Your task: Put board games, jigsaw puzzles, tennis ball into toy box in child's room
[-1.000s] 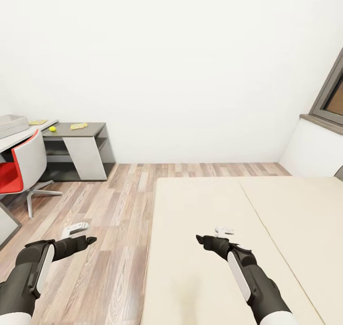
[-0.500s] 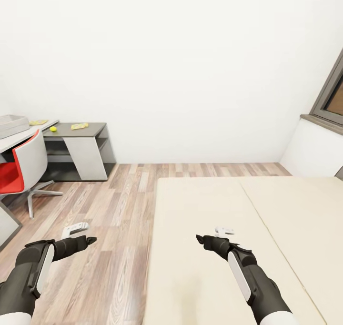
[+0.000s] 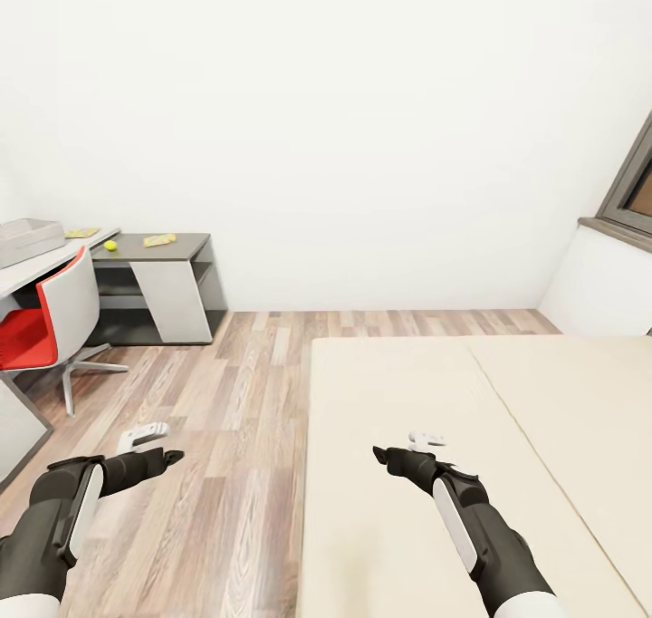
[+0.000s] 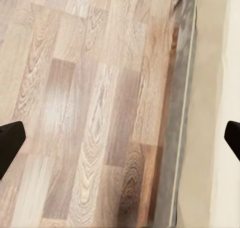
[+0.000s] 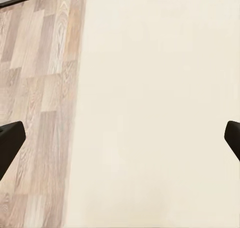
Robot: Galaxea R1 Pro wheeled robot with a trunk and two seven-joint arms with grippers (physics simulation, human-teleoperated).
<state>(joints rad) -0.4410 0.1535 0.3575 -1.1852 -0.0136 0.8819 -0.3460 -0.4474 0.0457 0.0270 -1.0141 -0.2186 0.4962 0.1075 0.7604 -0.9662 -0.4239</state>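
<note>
The toy box [image 3: 29, 240] sits on the light-grey table [image 3: 36, 267] at the far left of the room, by the wall. Beside it on the same top lies one jigsaw [image 3: 81, 233]. The other jigsaw [image 3: 159, 239] lies on the lower dark section, with the tennis ball [image 3: 110, 246] near it, closer to the box. A red chair [image 3: 41, 323] with a grey back stands in front of the table on the plank floor [image 3: 217, 400].

Nearer, to the right, the bed [image 3: 435, 391] shows a bare beige mattress with nothing on the part in sight.

The left gripper [image 3: 172, 457] hangs over the floor close to the bed's edge; in the left wrist view its fingertips [image 4: 10, 140] stand wide apart with nothing between them. The right gripper [image 3: 378, 455] hovers over the mattress, its fingertips [image 5: 10, 140] likewise spread and empty.
</note>
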